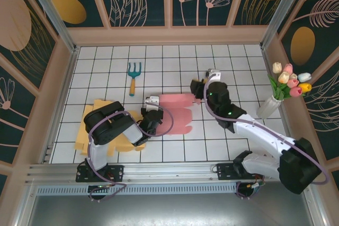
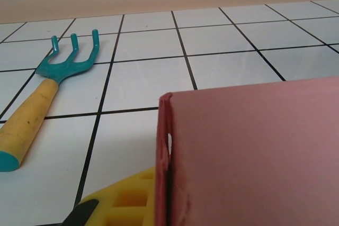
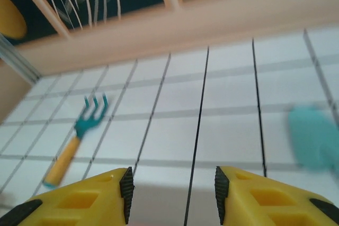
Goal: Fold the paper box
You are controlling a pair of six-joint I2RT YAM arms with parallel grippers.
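Fingers (image 3: pixel 85 199) of right gripper (image 1: pixel 198 87) spread apart, empty, at far right corner of box (image 1: pixel 177 112). Left gripper (image 1: pixel 152 102) at box's left edge, one finger (image 2: pixel 127 200) against a raised flap; grip unclear. Box flat mid-table, fork (image 1: pixel 133 76) beyond.

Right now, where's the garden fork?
Top view: the garden fork lies flat on the tiled table, left of centre, beyond and slightly left of the pink paper box, apart from it.

On the table (image 1: pixel 106 56), the paper box (image 1: pixel 177 114) lies central; hand fork (image 1: pixel 133 77) behind-left, flower vase (image 1: pixel 270 107) far right.
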